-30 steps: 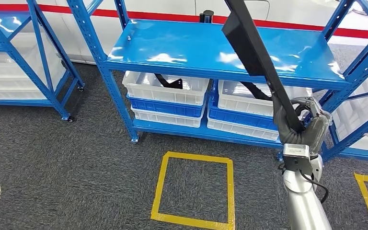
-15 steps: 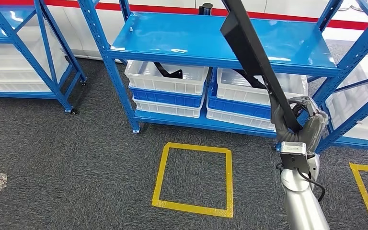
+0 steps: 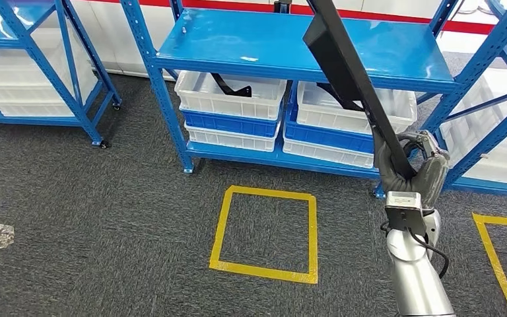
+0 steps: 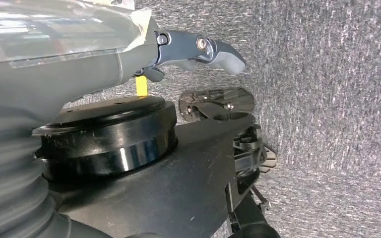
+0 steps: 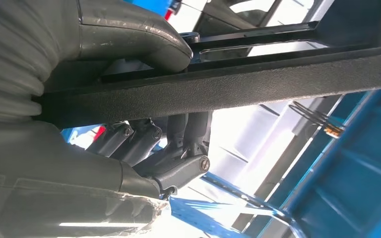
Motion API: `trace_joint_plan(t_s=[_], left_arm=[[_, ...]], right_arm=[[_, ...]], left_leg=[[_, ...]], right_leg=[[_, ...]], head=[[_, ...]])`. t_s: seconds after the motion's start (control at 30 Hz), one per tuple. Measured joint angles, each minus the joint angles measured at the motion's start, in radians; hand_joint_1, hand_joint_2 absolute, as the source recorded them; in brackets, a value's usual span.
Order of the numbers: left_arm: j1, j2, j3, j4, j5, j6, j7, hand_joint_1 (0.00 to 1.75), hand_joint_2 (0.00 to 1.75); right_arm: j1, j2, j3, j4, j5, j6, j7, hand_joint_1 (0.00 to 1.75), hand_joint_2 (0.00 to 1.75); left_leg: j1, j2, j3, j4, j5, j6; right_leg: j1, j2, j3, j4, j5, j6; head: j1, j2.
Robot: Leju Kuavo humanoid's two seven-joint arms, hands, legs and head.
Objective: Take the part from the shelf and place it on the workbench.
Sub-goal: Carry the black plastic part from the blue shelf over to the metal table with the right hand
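Shelf [image 3: 304, 49] slips farther off as the camera retreats. Right hand [image 3: 410, 173] grips long black part [image 3: 346, 69], upright, near-right. Carry step; next, turn toward workbench. Left hand [image 4: 198, 49] open, empty.

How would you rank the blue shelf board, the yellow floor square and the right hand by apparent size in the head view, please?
1. Blue shelf board, largest.
2. Yellow floor square.
3. Right hand, smallest, though it is nearest the camera, so true sizes stay unsure.
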Motion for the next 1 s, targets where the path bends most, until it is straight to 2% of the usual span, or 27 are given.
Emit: trace_joint_plan(t_s=[0.07,0.1,0.13,0.2,0.23,0.27,0.3,0.33,0.37,0.4,0.43,0.47,0.5,0.53,0.57,0.6,0.67,0.7,0.73,0.77,0.8,0.83,0.87,0.9,0.93,0.97,1.0], left_arm=[[0.002,0.000,0.000,0.000,-0.001,0.000,0.004,0.00,1.75],[0.003,-0.001,0.000,0.000,-0.002,0.000,0.006,0.00,1.75],[0.003,-0.001,0.000,0.000,-0.003,0.000,0.007,0.00,1.75],[0.004,-0.001,-0.001,0.000,-0.003,-0.001,0.009,0.00,1.75],[0.005,-0.002,-0.001,0.000,-0.003,-0.001,0.009,0.00,1.75],[0.005,-0.002,-0.001,0.000,-0.003,-0.001,0.009,0.00,1.75],[0.006,-0.003,-0.001,0.000,-0.003,-0.001,0.009,0.00,1.75],[0.007,-0.003,-0.001,0.000,-0.003,-0.001,0.009,0.00,1.75],[0.007,-0.004,-0.001,0.000,-0.003,-0.001,0.009,0.00,1.75],[0.006,-0.004,-0.001,0.000,-0.003,-0.001,0.010,0.00,1.75],[0.005,-0.004,-0.001,0.000,-0.004,-0.001,0.011,0.00,1.75],[0.005,-0.004,-0.002,0.000,-0.005,-0.001,0.012,0.00,1.75],[0.005,-0.003,-0.003,0.000,-0.006,-0.001,0.014,0.00,1.75],[0.005,-0.003,-0.004,0.000,-0.006,-0.001,0.015,0.00,1.75],[0.006,-0.003,-0.005,0.000,-0.007,-0.001,0.015,0.00,1.75],[0.006,-0.002,-0.006,0.000,-0.007,-0.001,0.016,0.00,1.75],[0.006,-0.002,-0.008,0.000,-0.007,-0.001,0.016,0.00,1.75],[0.006,-0.002,-0.010,0.000,-0.007,-0.001,0.017,0.00,1.75],[0.005,-0.002,-0.011,0.000,-0.005,-0.001,0.017,0.00,1.75],[0.005,-0.001,-0.012,0.000,-0.003,0.000,0.016,0.00,1.75],[0.005,-0.001,-0.012,0.000,-0.001,0.000,0.016,0.00,1.75],[0.005,-0.001,-0.012,0.000,0.001,0.000,0.015,0.00,1.75],[0.004,-0.001,-0.012,0.000,0.003,0.000,0.013,0.00,1.75],[0.003,-0.001,-0.012,0.000,0.003,0.000,0.011,0.00,1.75],[0.001,-0.001,-0.012,0.000,0.004,0.001,0.010,0.00,1.75],[0.000,-0.001,-0.012,0.000,0.005,0.001,0.008,0.00,1.75],[0.000,-0.001,-0.012,0.000,0.006,0.002,0.006,0.00,1.75]], right_arm=[[0.005,0.000,-0.001,0.000,0.007,-0.002,0.004,1.75,1.75],[0.009,0.000,-0.002,-0.001,0.010,-0.003,0.007,1.75,1.75],[0.013,-0.001,-0.003,-0.002,0.013,-0.004,0.010,1.75,1.75],[0.021,-0.004,-0.005,-0.003,0.016,-0.005,0.013,1.75,1.75],[0.025,-0.005,-0.006,-0.003,0.016,-0.006,0.013,1.75,1.75],[0.030,-0.005,-0.007,-0.003,0.016,-0.006,0.014,1.75,1.75],[0.035,-0.006,-0.007,-0.003,0.016,-0.006,0.015,1.75,1.75],[0.038,-0.006,-0.008,-0.003,0.016,-0.007,0.015,1.75,1.75],[0.039,-0.006,-0.008,-0.004,0.017,-0.007,0.015,1.75,1.75],[0.040,-0.005,-0.008,-0.007,0.018,-0.008,0.015,1.75,1.75],[0.043,-0.005,-0.008,-0.010,0.020,-0.009,0.015,1.75,1.75],[0.045,-0.005,-0.008,-0.015,0.021,-0.010,0.015,1.75,1.75],[0.049,-0.005,-0.008,-0.018,0.022,-0.012,0.016,1.75,1.75],[0.052,-0.004,-0.008,-0.021,0.024,-0.013,0.016,1.75,1.75],[0.054,-0.002,-0.008,-0.022,0.025,-0.014,0.016,1.75,1.75],[0.055,0.000,-0.008,-0.025,0.026,-0.015,0.017,1.75,1.75],[0.056,0.003,-0.009,-0.030,0.029,-0.015,0.020,1.75,1.75],[0.057,0.004,-0.009,-0.033,0.030,-0.015,0.022,1.75,1.75],[0.057,0.005,-0.009,-0.035,0.031,-0.015,0.023,1.75,1.75],[0.057,0.007,-0.009,-0.036,0.032,-0.014,0.024,1.75,1.75],[0.057,0.008,-0.009,-0.036,0.032,-0.013,0.025,1.75,1.75],[0.057,0.010,-0.009,-0.036,0.033,-0.012,0.026,1.75,1.75],[0.057,0.011,-0.009,-0.037,0.033,-0.010,0.027,1.75,1.75],[0.056,0.012,-0.009,-0.037,0.034,-0.009,0.028,1.75,1.75],[0.053,0.013,-0.009,-0.038,0.035,-0.007,0.029,1.75,1.75],[0.050,0.014,-0.010,-0.039,0.036,-0.006,0.030,1.75,1.75],[0.048,0.015,-0.010,-0.039,0.037,-0.004,0.031,1.75,1.75]], left_leg=[[-0.003,0.003,-0.012,-0.006,0.017,0.017],[-0.003,0.005,-0.021,-0.009,0.028,0.026],[-0.002,0.007,-0.031,-0.012,0.040,0.034],[-0.004,0.008,-0.058,-0.011,0.060,0.043],[-0.006,0.009,-0.071,-0.011,0.069,0.044],[-0.007,0.009,-0.084,-0.010,0.079,0.044],[-0.007,0.009,-0.097,-0.010,0.089,0.043],[-0.008,0.009,-0.109,-0.008,0.098,0.041],[-0.008,0.009,-0.120,-0.005,0.106,0.037],[-0.009,0.009,-0.129,-0.002,0.113,0.033],[-0.011,0.009,-0.134,0.001,0.120,0.028],[-0.013,0.009,-0.138,0.003,0.127,0.023],[-0.014,0.008,-0.140,0.004,0.133,0.019],[-0.013,0.007,-0.141,0.005,0.138,0.015],[-0.011,0.007,-0.144,0.011,0.131,0.010],[-0.009,0.006,-0.151,0.028,0.108,0.004],[-0.002,0.005,-0.180,0.121,0.016,-0.009],[0.001,0.005,-0.198,0.189,-0.031,-0.015],[0.004,0.005,-0.211,0.251,-0.060,-0.019],[0.008,0.005,-0.212,0.289,-0.068,-0.022],[0.011,0.005,-0.196,0.291,-0.056,-0.024],[0.013,0.005,-0.163,0.257,-0.033,-0.024],[0.016,0.005,-0.112,0.191,-0.011,-0.023],[0.016,0.004,-0.060,0.118,-0.001,-0.022],[0.015,0.003,-0.022,0.059,0.002,-0.019],[0.012,0.001,0.000,0.019,-0.001,-0.015],[0.007,0.000,0.004,0.007,-0.004,-0.011]], right_leg=[[-0.003,0.000,-0.011,0.005,0.000,0.011],[-0.002,0.000,-0.025,0.027,-0.021,0.008],[-0.002,0.001,-0.044,0.068,-0.056,0.001],[0.000,0.001,-0.087,0.197,-0.138,-0.012],[0.001,0.001,-0.098,0.253,-0.161,-0.010],[0.002,0.001,-0.096,0.284,-0.166,-0.003],[0.002,0.001,-0.076,0.278,-0.154,0.007],[0.002,0.001,-0.038,0.234,-0.133,0.016],[0.001,0.001,0.014,0.165,-0.117,0.022],[0.004,0.001,0.067,0.089,-0.112,0.021],[0.006,0.002,0.103,0.032,-0.113,0.016],[0.009,0.003,0.123,-0.002,-0.117,0.009],[0.012,0.004,0.126,-0.012,-0.119,0.001],[0.008,0.005,0.119,-0.010,-0.113,-0.007],[0.005,0.004,0.114,-0.010,-0.107,-0.015],[0.001,0.003,0.108,-0.010,-0.100,-0.026],[-0.001,0.001,0.094,-0.011,-0.081,-0.043],[-0.001,0.000,0.084,-0.010,-0.072,-0.048],[0.000,0.000,0.073,-0.009,-0.062,-0.048],[0.000,0.000,0.061,-0.007,-0.053,-0.045],[0.000,0.000,0.051,-0.005,-0.047,-0.042],[-0.001,0.001,0.042,-0.003,-0.041,-0.039],[-0.002,0.001,0.036,-0.001,-0.037,-0.034],[-0.001,0.001,0.030,0.001,-0.032,-0.029],[0.000,0.000,0.026,0.003,-0.028,-0.022],[0.001,0.000,0.022,0.004,-0.023,-0.014],[0.001,-0.001,0.019,0.004,-0.017,-0.006]], head=[[-0.002,0.000],[0.001,0.000],[0.002,0.000],[0.007,0.000],[0.007,0.000],[0.007,0.000],[0.007,0.000],[0.007,0.000],[0.007,0.000],[0.007,0.000],[0.006,0.000],[0.004,0.000],[0.003,0.000],[0.001,0.000],[0.001,0.000],[0.000,0.000],[-0.003,0.000],[-0.004,0.000],[-0.005,0.000],[-0.005,0.000],[-0.005,0.000],[-0.005,0.000],[-0.005,0.000],[-0.005,0.000],[-0.004,0.000],[-0.004,0.000],[-0.004,0.000]])
